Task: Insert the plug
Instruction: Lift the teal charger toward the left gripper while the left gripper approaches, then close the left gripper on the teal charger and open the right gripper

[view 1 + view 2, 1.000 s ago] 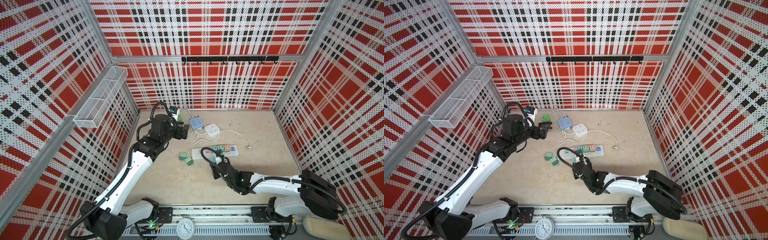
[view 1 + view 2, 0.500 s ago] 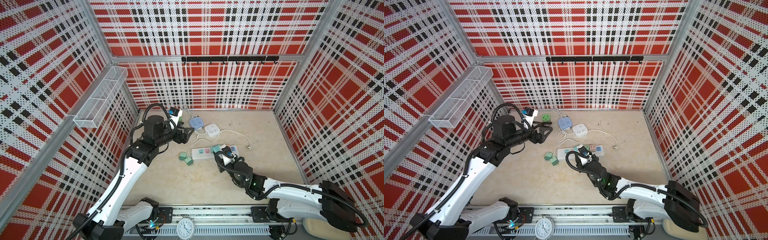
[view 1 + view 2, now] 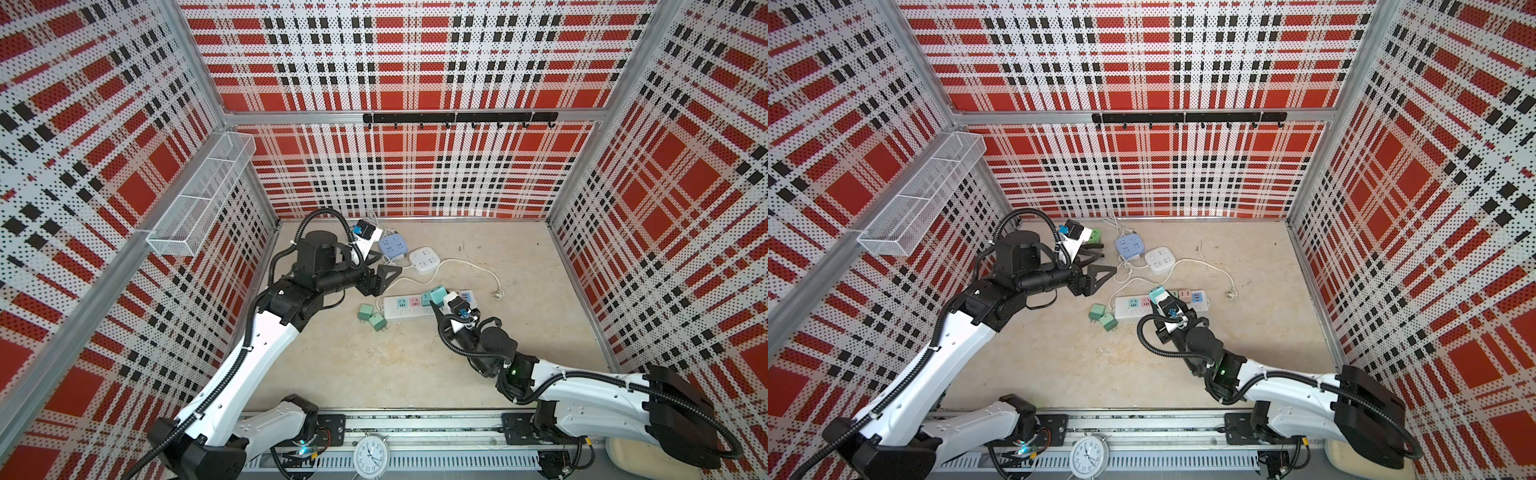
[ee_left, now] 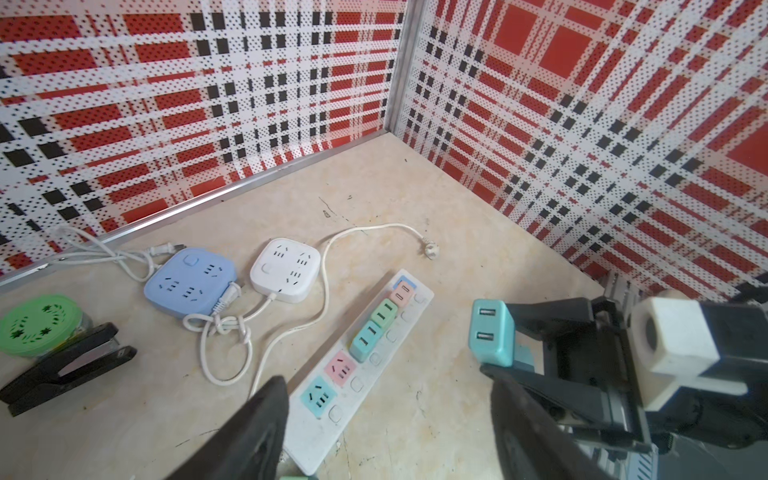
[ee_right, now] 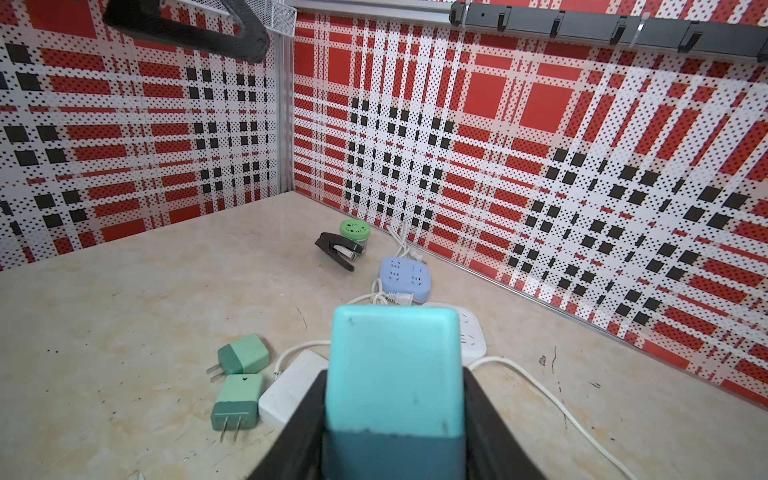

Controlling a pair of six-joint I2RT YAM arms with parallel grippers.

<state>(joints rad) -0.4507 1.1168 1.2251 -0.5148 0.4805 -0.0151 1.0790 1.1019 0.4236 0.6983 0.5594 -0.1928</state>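
Note:
A teal plug [image 5: 395,370] with a dark lower end sits between the fingers of my right gripper [image 5: 395,415], which is shut on it. In both top views the plug [image 3: 437,296] [image 3: 1156,294] hangs over the middle of the long white power strip [image 3: 399,309] [image 3: 1129,305]. In the left wrist view the strip [image 4: 316,432] carries three small chargers [image 4: 365,340] in its far sockets, and the held plug [image 4: 490,332] shows two USB ports. My left gripper [image 3: 384,276] [image 4: 388,386] stands open and empty above the strip's left end.
Two loose green plugs [image 3: 370,316] [image 5: 243,359] lie just left of the strip. A blue socket block [image 3: 392,245], a white socket block [image 3: 424,259] and tangled white cables [image 4: 224,328] lie behind it. A black stapler [image 5: 336,249] and a green jar [image 5: 353,230] sit near the back left corner.
My left gripper has moved from the stapler toward the strip's left end and its jaws have narrowed a little. My right arm's elbow has swung right, with the plug still over the strip.

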